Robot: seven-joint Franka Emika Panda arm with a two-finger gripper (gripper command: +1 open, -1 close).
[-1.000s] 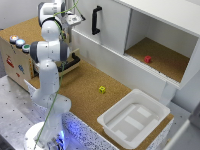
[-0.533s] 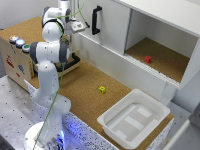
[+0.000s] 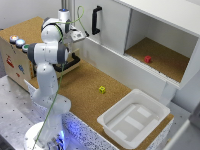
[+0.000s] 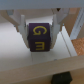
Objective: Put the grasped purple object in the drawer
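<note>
**Purple block held in the pincer above the wooden box**

The white cabinet (image 3: 150, 35) fills the far side of the exterior view, with a vertical black handle (image 3: 95, 20) on its closed door and an open compartment on the exterior view's right, where a small red block (image 3: 148, 59) sits on the cork floor. The cork-topped table (image 3: 85, 85) runs in front of it. The white robot arm (image 3: 47, 55) rises from its base near the exterior view's lower left and bends over toward the light-wood box (image 3: 15, 57) at the exterior view's left edge. That box carries coloured round buttons (image 3: 17, 41) on top, and its drawer (image 3: 67, 65), with a black bar handle, shows just beside the arm, largely hidden by it; how far it stands open cannot be told. A white plastic tub (image 3: 134, 118) rests on the table at the exterior view's lower right. A small yellow block (image 3: 102, 89) lies on the cork between the arm and the tub.

In the wrist view the gripper (image 4: 41, 36) is clamped on the purple block (image 4: 40, 37), one finger (image 4: 22, 27) pressed on each side. The block bears yellow letters and hangs above a pale surface.
</note>
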